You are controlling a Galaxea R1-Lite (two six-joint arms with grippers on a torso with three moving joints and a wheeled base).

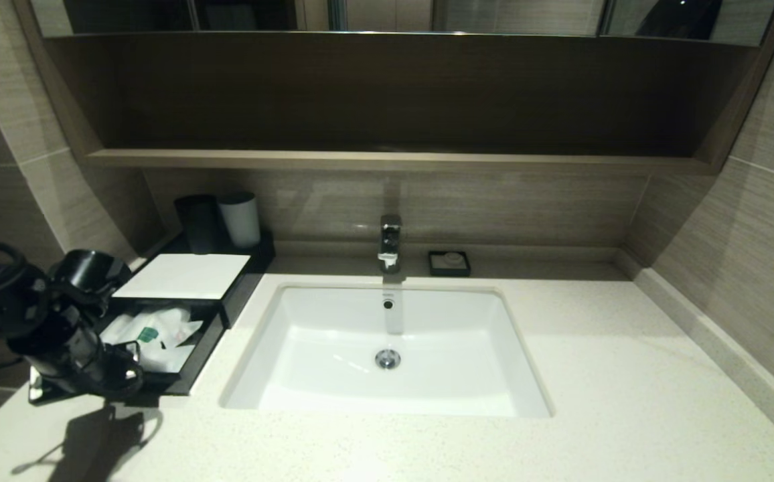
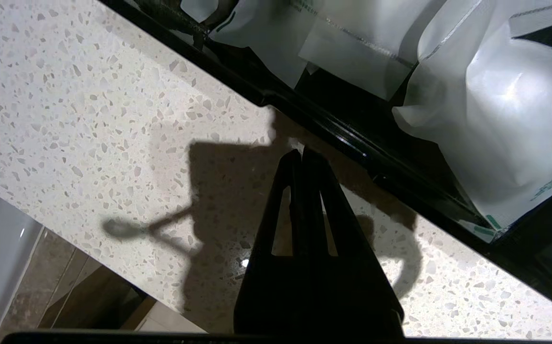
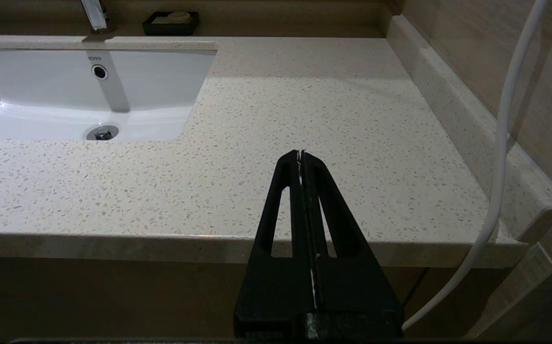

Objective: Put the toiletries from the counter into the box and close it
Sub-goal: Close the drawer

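Toiletries lay inside the pulled-out drawer of the box at the left middle of the head view: crumpled clear packets with white contents, one showing a green label. Box sat on the counter left of the white basin, its flat white top panel uncovered and the drawer standing open toward the lower left of the frame. Behind the panel, against the wall, stood a dark cup and a white cup, side by side.

Left gripper hung at the drawer's front edge, low in the left of the head view, its arm covering part of the drawer's left side. In the left wrist view the gripper's fingers were pressed together with nothing between them, the tips just short of the black drawer rim, over bare speckled stone with their shadow beneath. Packets filled the upper right of that view beyond the rim.

Further out: a chrome tap behind the basin, a small black soap dish to its right, a long wooden shelf above.

Right gripper, seen only in its own wrist view, was pinched closed and empty, parked off the counter's front edge, with a white cable hanging at the right.
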